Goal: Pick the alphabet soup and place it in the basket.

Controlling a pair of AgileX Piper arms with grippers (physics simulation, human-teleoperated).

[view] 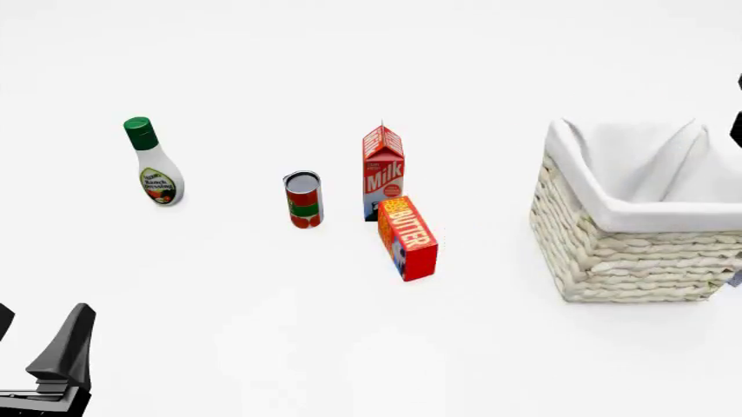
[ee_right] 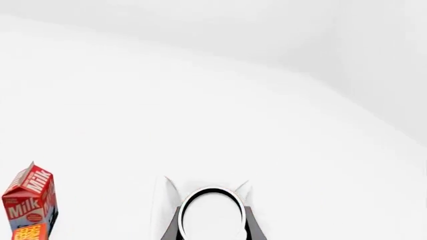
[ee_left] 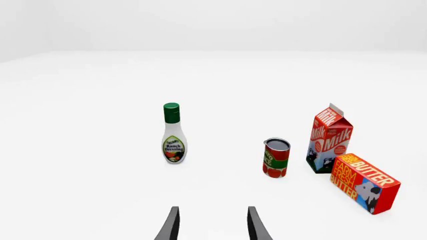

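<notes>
In the right wrist view my right gripper [ee_right: 212, 231] is shut on the alphabet soup [ee_right: 211, 214]. Only the can's round pale top with its dark rim shows; the label is hidden. Just beyond the can, white cloth corners of the basket [ee_right: 164, 189] stick up. The front view shows the cream wicker basket [view: 632, 256] at the right, and only a dark sliver of the right arm [view: 736, 129] at the frame's edge above it. My left gripper [ee_left: 212, 227] is open and holds nothing, low at the near left [view: 37, 337].
A ranch dressing bottle [view: 153, 162] stands at the far left. A red-and-green can [view: 304, 200], a milk carton [view: 383, 171] and a butter box [view: 407, 237] cluster mid-table, left of the basket. The milk carton [ee_right: 30, 202] also shows in the right wrist view.
</notes>
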